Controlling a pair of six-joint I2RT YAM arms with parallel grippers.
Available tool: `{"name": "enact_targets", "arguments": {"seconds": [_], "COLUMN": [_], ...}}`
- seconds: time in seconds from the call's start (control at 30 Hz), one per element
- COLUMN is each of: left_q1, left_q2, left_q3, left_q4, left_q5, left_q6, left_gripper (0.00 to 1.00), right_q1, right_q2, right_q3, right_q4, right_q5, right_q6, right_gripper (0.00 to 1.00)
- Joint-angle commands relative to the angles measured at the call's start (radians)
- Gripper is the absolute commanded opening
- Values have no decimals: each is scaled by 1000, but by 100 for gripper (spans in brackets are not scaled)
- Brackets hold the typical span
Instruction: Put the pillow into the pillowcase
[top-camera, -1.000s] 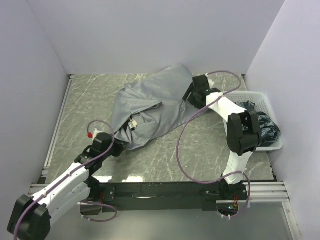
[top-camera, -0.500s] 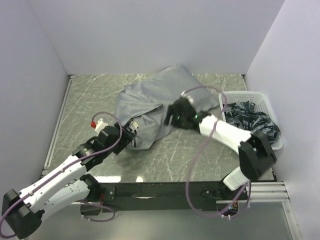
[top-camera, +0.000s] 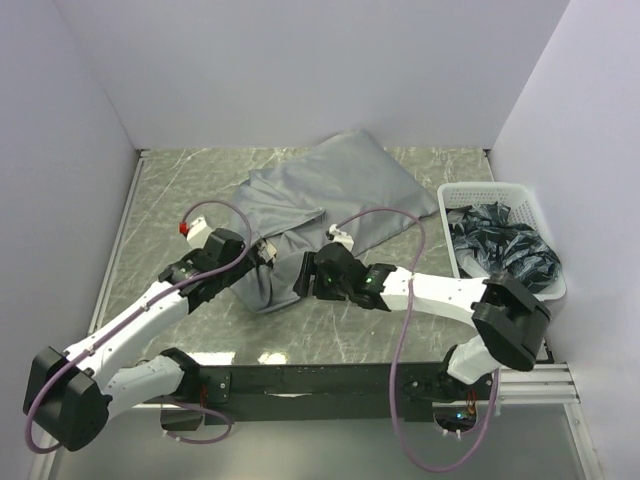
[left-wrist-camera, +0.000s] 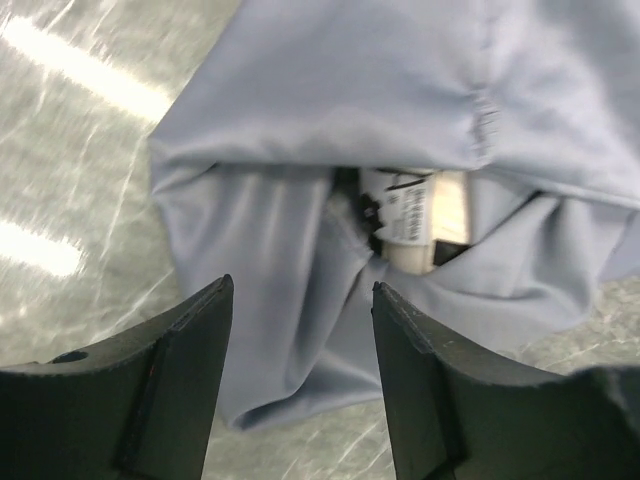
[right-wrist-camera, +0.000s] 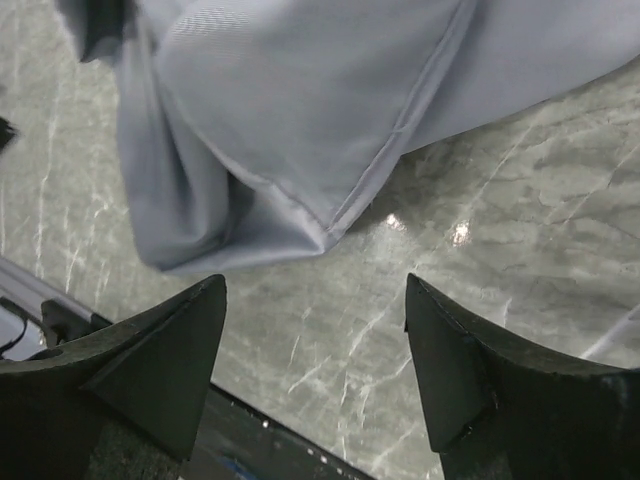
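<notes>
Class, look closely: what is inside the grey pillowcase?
Through the pillowcase mouth, a small cream patch of the pillow with black print shows; fabric covers the rest.

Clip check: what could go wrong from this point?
1. The pillow shows at the pillowcase mouth; a tug on the wrong fold could slide it out.
2. The left end effector and right end effector are open, holding nothing, so closing may pinch only one loose layer.
</notes>
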Motion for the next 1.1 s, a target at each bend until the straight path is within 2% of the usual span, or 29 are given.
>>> {"name": "enact_targets", "arguments": {"seconds": [0.0,0.2,0.47,0.57,0.67,0.73,0.77,0.83,0.87,0.9,0.97,1.0,1.07], "left_q1": [4,4,14,45,87,106,116,140,149,169,192,223,267], "left_q2": [37,221,361,413,465,487,498,502,508,511,522,525,521], "left_q3": [15,105,234,277,302,325,333,352,362,383,408,428,438], "left_q4": [124,128,126,104,119,119,121,138,147,147,135,130,139], "left_q5": [4,11,-65,-110,-108,-122,-127,-130,-133,-137,-159,-165,-156], "left_q6": [80,91,117,122,145,151,152,163,166,171,180,183,183], "left_gripper": [62,54,57,55,49,43,40,33,31,24,16,7,1], "right_q1": [5,12,25,32,37,38,40,40,40,41,43,46,52], "right_q2": [56,126,202,217,219,211,208,203,199,199,185,177,139], "right_q3": [-12,-8,-8,-9,-8,-11,-12,-15,-14,-11,-9,-11,-12], "right_q4": [121,213,270,290,295,293,290,281,273,267,235,203,160], "right_q5": [25,-4,-26,-23,-10,3,8,19,22,27,43,50,63], "right_q6": [38,52,69,77,77,80,83,83,83,81,72,69,54], "right_gripper": [78,76,74,73,70,63,50,36,22,16,3,1,0]}}
